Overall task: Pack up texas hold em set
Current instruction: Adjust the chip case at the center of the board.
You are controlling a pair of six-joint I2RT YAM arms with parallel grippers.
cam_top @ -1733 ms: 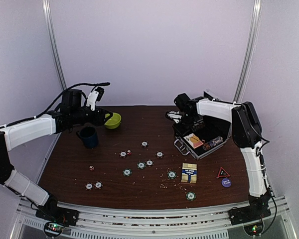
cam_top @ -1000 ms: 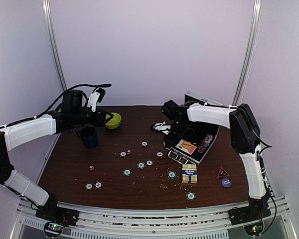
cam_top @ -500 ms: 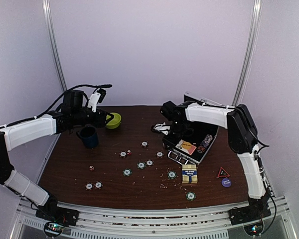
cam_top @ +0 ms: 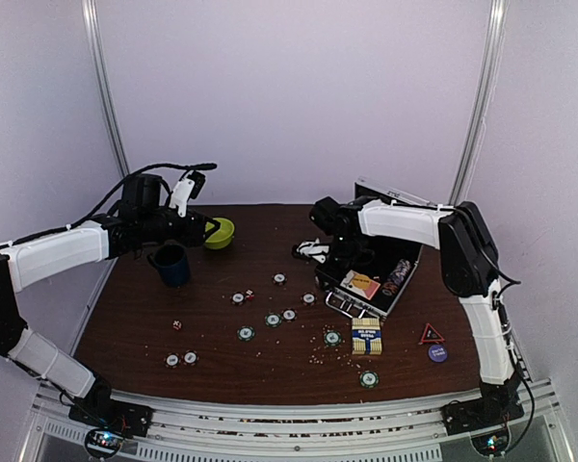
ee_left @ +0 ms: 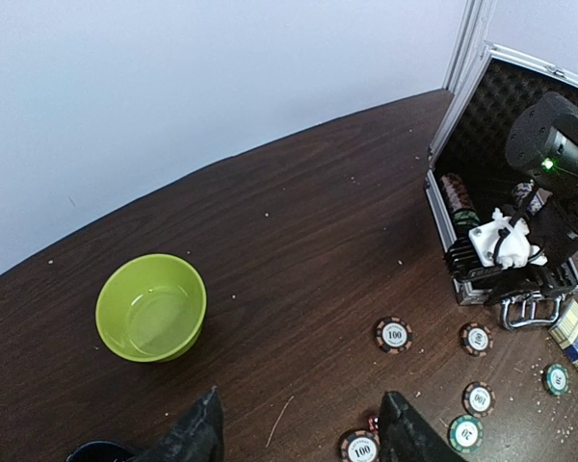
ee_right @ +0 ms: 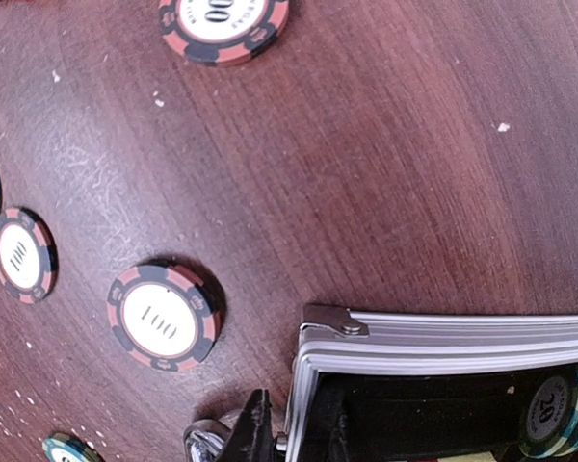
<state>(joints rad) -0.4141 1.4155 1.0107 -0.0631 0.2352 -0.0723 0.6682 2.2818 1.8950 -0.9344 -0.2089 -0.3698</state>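
The silver briefcase (cam_top: 339, 292) lies open at the right of the table, lid (cam_top: 397, 198) raised. An orange card box (cam_top: 359, 283) and a row of chips (cam_top: 397, 275) lie inside. My right gripper (cam_top: 329, 255) is shut on the case's near-left wall (ee_right: 433, 337), one finger (ee_right: 257, 419) outside and the other inside. Several poker chips (cam_top: 273, 320) lie scattered over the table's middle, next to a blue-and-yellow card box (cam_top: 366, 335). Two small dice (cam_top: 249, 294) lie among them. My left gripper (ee_left: 303, 443) hangs open and empty above the table by the mug (cam_top: 170, 265).
A lime-green bowl (cam_top: 218, 232) stands at the back left, beside the dark blue mug. A red triangle marker (cam_top: 431, 334) and a round blue button (cam_top: 437, 353) lie at the front right. Crumbs are strewn near the card box.
The right gripper has dragged the briefcase to the left, toward the table's middle, and its lid now stands more upright. The left arm has not moved.
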